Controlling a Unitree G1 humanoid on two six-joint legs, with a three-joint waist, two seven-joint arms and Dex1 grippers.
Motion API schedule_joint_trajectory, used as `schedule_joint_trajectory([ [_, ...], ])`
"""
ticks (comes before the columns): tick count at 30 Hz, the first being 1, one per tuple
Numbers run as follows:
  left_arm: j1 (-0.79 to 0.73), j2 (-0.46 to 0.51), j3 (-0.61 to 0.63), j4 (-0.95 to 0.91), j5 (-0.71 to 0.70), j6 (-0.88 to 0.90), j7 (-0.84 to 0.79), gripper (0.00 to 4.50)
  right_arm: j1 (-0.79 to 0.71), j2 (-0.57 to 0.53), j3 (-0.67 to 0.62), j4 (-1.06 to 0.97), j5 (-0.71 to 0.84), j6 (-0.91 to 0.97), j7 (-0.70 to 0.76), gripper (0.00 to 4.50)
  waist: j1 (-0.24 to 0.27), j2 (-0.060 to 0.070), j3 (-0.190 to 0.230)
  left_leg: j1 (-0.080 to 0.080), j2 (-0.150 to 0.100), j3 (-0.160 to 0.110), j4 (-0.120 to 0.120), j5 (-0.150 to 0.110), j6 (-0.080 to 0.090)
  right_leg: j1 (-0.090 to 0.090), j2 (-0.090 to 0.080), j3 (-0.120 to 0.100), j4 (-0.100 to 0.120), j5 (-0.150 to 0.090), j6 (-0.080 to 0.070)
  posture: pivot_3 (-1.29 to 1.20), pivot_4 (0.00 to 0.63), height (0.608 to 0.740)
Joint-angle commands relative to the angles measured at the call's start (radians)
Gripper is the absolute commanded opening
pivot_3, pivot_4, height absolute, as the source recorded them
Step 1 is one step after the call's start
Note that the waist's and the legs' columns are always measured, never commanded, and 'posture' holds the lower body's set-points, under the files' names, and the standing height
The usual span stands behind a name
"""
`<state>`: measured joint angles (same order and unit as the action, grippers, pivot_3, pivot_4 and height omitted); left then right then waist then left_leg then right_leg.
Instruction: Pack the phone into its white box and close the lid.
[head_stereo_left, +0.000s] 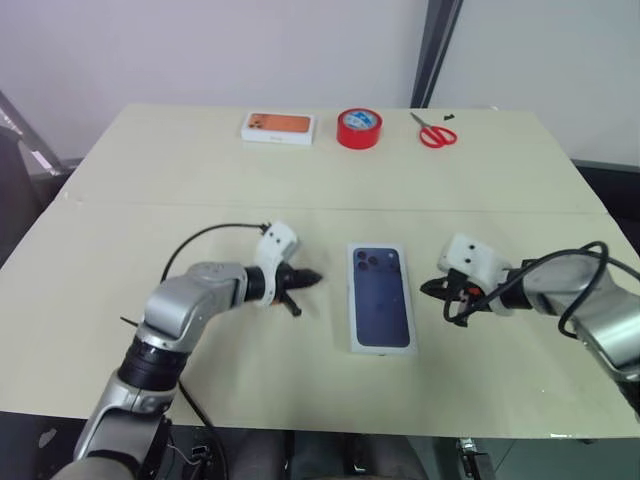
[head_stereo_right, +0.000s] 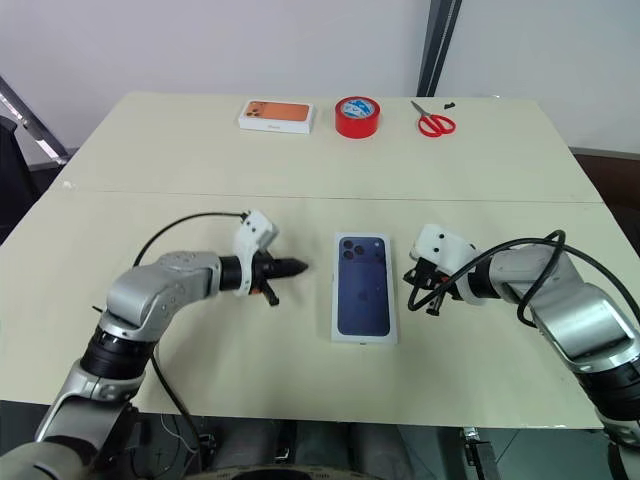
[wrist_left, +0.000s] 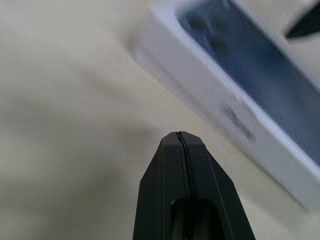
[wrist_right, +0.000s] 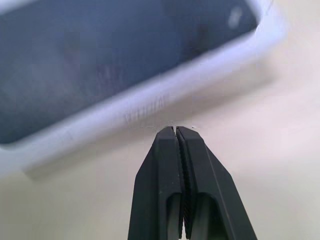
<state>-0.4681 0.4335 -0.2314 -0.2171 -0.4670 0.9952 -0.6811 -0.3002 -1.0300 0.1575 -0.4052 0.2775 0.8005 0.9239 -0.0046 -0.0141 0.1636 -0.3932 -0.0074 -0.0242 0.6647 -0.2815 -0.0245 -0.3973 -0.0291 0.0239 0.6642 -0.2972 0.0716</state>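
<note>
The lid (head_stereo_left: 381, 298) lies flat on the table's middle, its printed dark blue phone picture facing up inside a white border. The phone and the white box are hidden. My left gripper (head_stereo_left: 312, 279) is shut and empty, a short way left of the lid, pointing at it just above the table. In the left wrist view the lid's white side wall (wrist_left: 225, 115) stands beyond the closed fingertips (wrist_left: 172, 145). My right gripper (head_stereo_left: 428, 288) is shut and empty, close to the lid's right side. The right wrist view shows its tip (wrist_right: 175, 130) just short of the lid (wrist_right: 125, 65).
At the table's far edge sit a white box with an orange top (head_stereo_left: 279, 127), a red tape roll (head_stereo_left: 359, 128) and red scissors (head_stereo_left: 434, 131). A seam crosses the beige table (head_stereo_left: 150, 210) behind the lid.
</note>
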Motion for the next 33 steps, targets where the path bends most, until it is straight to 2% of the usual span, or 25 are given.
schedule_joint_trajectory([
  [1,-0.011,-0.005,-0.083,-0.054,0.016,-0.017,-0.024,0.00,-0.001,0.010,0.027,-0.025,-0.015,-0.022,0.012,0.07,-0.003,0.000,0.000,0.000,0.000,0.000,0.000,0.000,0.000,0.000,0.000,0.000,0.000,0.000,0.000,0.00,0.150,0.740],
  [7,-0.033,-0.033,-0.153,-0.012,0.053,-0.028,-0.022,0.00,0.012,0.025,0.036,-0.068,0.010,-0.010,0.028,0.07,-0.008,0.000,0.000,0.001,0.000,0.000,0.000,0.000,0.000,0.000,0.002,0.000,0.001,0.000,0.000,0.00,0.150,0.740],
  [20,-0.023,-0.077,-0.079,-0.046,-0.008,-0.001,-0.041,0.00,0.023,0.034,-0.054,-0.121,0.097,0.023,0.054,0.07,-0.006,0.000,0.000,0.000,0.000,0.000,0.000,0.000,0.001,0.000,0.001,0.000,0.001,0.000,0.000,0.00,0.150,0.740],
  [33,-0.021,-0.080,-0.081,-0.027,-0.006,0.003,-0.027,0.00,0.022,0.028,-0.046,-0.094,0.083,0.011,0.054,0.07,-0.005,0.000,0.000,0.000,0.000,0.000,0.000,0.000,0.001,0.000,0.001,0.000,0.001,0.000,0.000,0.00,0.150,0.740],
])
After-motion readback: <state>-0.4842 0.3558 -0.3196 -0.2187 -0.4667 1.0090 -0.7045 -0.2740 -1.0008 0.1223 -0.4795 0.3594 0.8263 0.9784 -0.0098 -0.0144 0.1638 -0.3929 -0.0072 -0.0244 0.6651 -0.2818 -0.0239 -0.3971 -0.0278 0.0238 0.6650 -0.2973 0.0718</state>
